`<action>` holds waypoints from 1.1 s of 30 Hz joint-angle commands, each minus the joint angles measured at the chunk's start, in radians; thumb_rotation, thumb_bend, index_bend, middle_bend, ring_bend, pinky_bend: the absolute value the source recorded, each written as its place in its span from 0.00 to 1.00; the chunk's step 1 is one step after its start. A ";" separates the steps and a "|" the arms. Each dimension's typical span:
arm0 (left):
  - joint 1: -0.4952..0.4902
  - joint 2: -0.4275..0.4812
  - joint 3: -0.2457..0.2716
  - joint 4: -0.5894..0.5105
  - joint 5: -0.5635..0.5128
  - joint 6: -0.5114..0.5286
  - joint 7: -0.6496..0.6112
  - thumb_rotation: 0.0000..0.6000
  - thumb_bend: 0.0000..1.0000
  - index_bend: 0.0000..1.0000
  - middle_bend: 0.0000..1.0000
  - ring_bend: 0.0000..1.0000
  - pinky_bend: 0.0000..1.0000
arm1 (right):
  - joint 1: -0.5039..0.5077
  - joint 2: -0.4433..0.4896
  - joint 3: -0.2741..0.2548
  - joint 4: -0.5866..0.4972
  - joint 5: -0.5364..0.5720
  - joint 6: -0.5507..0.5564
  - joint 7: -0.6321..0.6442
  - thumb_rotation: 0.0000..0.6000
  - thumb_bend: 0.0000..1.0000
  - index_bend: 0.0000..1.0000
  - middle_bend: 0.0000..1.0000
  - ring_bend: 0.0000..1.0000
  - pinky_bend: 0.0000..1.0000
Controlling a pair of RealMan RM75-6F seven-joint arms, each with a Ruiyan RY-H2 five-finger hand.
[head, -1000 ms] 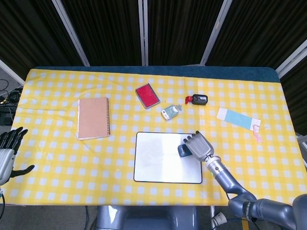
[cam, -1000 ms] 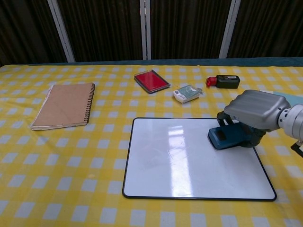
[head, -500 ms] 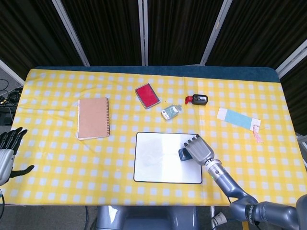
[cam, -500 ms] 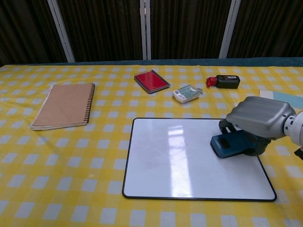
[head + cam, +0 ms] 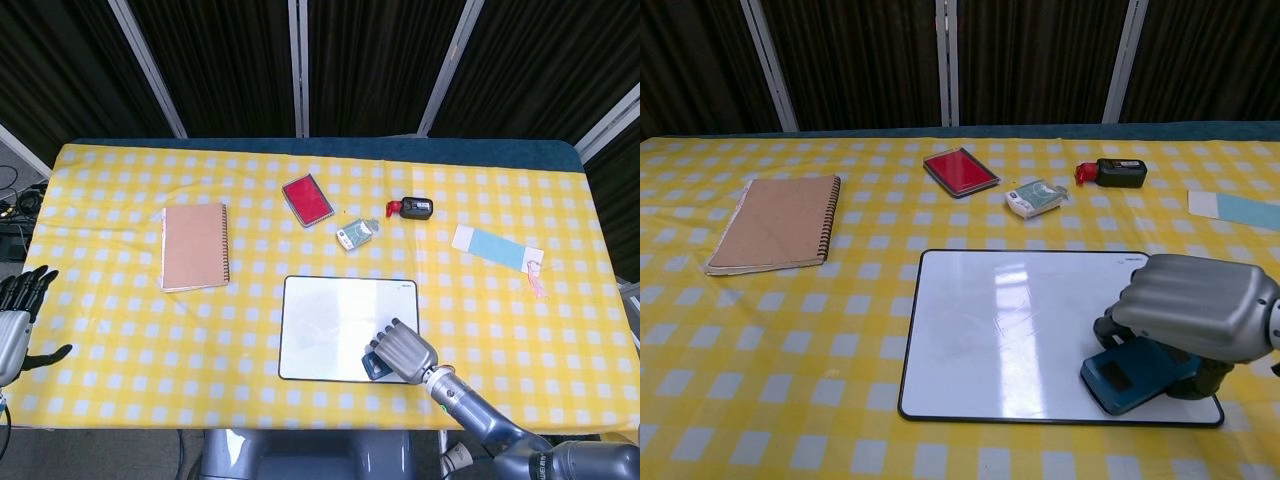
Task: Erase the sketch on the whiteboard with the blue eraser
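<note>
The whiteboard [image 5: 335, 320] [image 5: 1020, 330] lies flat at the front middle of the table, its surface white with only faint marks. My right hand [image 5: 402, 352] [image 5: 1200, 305] holds the blue eraser [image 5: 375, 364] [image 5: 1135, 375] down on the board's near right corner. The eraser sits tilted, partly hidden under the fingers. My left hand [image 5: 18, 315] hangs off the table's left edge with fingers apart, holding nothing; the chest view does not show it.
A brown spiral notebook [image 5: 195, 245] [image 5: 775, 222] lies at the left. Behind the board are a red case [image 5: 307, 199] [image 5: 960, 170], a small green-white packet [image 5: 355, 235] [image 5: 1034, 197] and a black-and-red device [image 5: 411, 208] [image 5: 1112, 172]. A light blue card [image 5: 495, 248] [image 5: 1235, 208] lies at the right.
My right hand has dragged the eraser from the board's upper right down toward its near right corner. The left hand has not moved.
</note>
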 commanded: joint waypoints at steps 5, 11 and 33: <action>0.000 0.001 0.001 0.000 0.002 0.000 -0.002 1.00 0.00 0.00 0.00 0.00 0.00 | 0.010 -0.040 0.050 0.105 0.038 0.020 0.019 1.00 0.72 0.64 0.64 0.52 0.39; -0.001 -0.001 0.000 0.001 -0.004 -0.003 0.001 1.00 0.00 0.00 0.00 0.00 0.00 | 0.022 -0.075 0.097 0.212 0.100 0.024 0.034 1.00 0.72 0.64 0.64 0.52 0.39; -0.004 -0.005 0.002 -0.001 -0.007 -0.008 0.014 1.00 0.00 0.00 0.00 0.00 0.00 | 0.023 -0.053 0.062 0.190 0.145 0.022 0.022 1.00 0.72 0.65 0.64 0.52 0.40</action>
